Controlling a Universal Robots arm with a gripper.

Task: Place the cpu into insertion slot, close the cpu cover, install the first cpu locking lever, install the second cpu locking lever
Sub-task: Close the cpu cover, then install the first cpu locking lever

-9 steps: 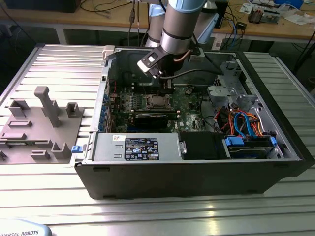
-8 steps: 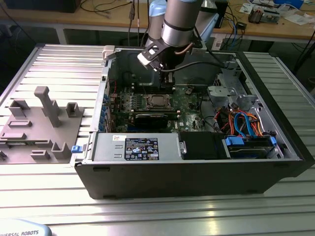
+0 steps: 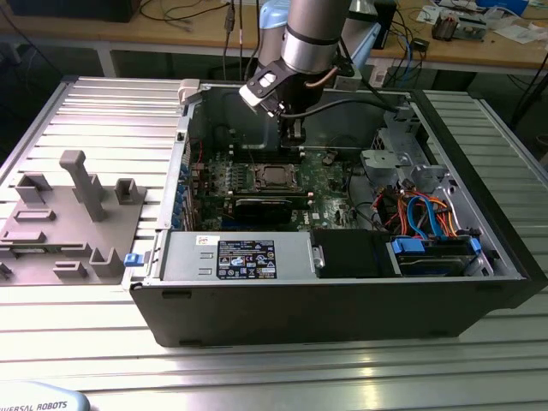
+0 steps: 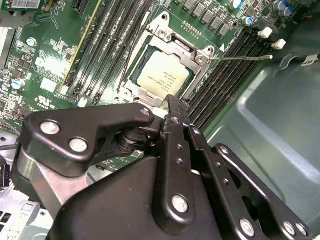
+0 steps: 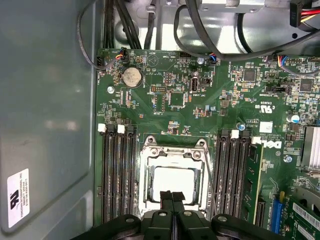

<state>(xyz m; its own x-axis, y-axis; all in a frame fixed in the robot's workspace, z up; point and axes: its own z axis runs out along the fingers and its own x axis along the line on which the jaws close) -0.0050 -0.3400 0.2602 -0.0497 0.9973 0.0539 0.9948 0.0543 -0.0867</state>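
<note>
Your hand hovered closed and empty above the cpu.
Memory slots hemmed the insertion slot on both sides; the cpu cover lay flat.

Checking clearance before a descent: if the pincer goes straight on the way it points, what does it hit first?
Likely the cpu cover at its edge, or the cpu framed in it; the shut pincer points at that border. Depth is unclear.

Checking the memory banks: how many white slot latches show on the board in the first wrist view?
4 white latches: one pair on one side of the cpu, another pair on the other. More may be hidden behind the gripper.
</note>
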